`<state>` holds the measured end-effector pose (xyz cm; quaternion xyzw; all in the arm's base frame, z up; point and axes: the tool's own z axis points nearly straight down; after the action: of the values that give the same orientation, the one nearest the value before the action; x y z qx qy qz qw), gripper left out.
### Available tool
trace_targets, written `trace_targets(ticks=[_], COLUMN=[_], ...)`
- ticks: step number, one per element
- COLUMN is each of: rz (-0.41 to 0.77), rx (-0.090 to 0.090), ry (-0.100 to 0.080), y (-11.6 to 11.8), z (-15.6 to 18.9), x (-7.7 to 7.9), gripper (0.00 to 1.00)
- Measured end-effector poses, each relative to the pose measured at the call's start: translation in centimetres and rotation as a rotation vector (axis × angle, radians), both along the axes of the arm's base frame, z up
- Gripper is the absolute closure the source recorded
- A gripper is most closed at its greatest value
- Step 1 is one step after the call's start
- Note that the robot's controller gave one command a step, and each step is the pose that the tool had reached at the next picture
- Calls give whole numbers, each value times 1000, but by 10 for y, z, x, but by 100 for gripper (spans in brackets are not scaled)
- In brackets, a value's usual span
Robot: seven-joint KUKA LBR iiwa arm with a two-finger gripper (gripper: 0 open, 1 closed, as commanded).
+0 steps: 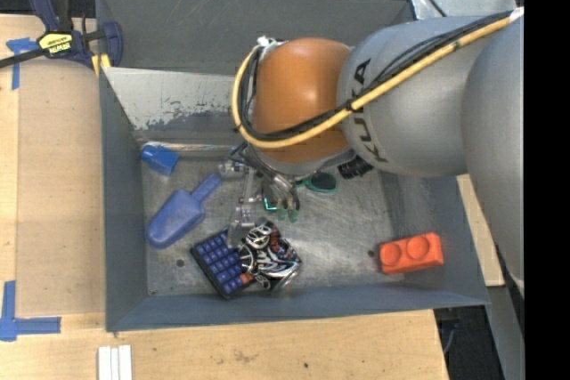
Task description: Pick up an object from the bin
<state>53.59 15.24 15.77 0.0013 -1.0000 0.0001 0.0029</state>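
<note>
Above the black-and-white tangle (270, 255) by the front wall of the bin (294, 302), the tool (264, 207) points down; clenched or released, unclear.

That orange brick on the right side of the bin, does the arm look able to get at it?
Probably yes: the orange brick lies alone on bare floor, nothing on or against it, though close to the front wall.

Grey metal bin (349, 238) mid-frame, blue plastic scoop (178, 214) on its floor at left, small blue plastic cup (160, 158) upper left, dark blue gridded keypad (217, 263) lower centre, touching black-and-white patterned bundle (269, 258), orange plastic brick (411, 253) lower right
</note>
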Motion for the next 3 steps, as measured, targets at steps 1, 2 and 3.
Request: trace_targets(ticks=[1, 2, 3], rz=[-2, -65, -126], rx=[1, 3, -1], ry=[-8, -14, -25], y=[-1, 14, 34], z=[4, -41, -82], x=[2, 23, -1], gripper=[0, 0, 100])
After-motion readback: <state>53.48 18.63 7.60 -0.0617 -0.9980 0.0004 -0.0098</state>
